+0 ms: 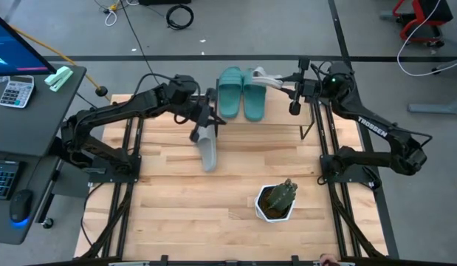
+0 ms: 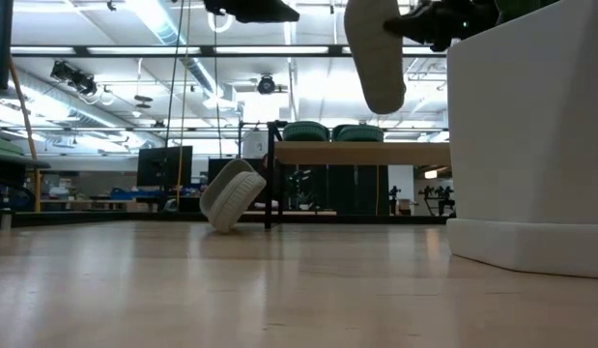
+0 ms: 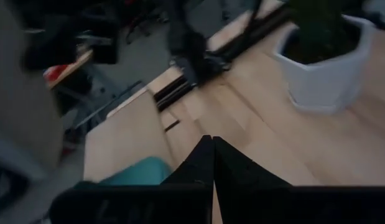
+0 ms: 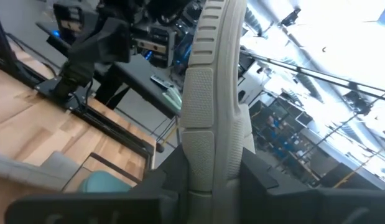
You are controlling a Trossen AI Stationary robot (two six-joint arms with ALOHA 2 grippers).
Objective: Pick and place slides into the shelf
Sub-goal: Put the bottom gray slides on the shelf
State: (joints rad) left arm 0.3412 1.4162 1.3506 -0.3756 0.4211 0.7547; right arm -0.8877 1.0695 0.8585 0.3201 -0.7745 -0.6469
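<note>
Two teal slides [image 1: 242, 92] sit side by side on the shelf [image 1: 287, 118] at the table's far edge, filling its left-centre part; the low view shows them on the plank top. A grey slide [image 1: 266, 76] is up in the air just right of the teal pair, pinched along its edge by the right gripper [image 1: 293, 81], jaws clamped on the sole, sole side showing in the right wrist view [image 4: 208, 93]. The other grey slide [image 1: 206, 150] lies on the table [image 1: 176, 214] near the shelf's left leg, tipped up on its side, not yet placed.

Left gripper [image 1: 206, 118] hangs high above that fallen slide, fingers pressed together, nothing between them in its wrist view.

Step in hand, as I judge it: placing the third slide, right arm carrying. Next move calls for lowering it flat onto the free plank beside the teal pair, then letting go. Risk: it bumps the teal slide or lands on edge.

White pot [image 1: 275, 203] near the table's front holds a green plant [image 1: 282, 192], well apart from the action.
</note>
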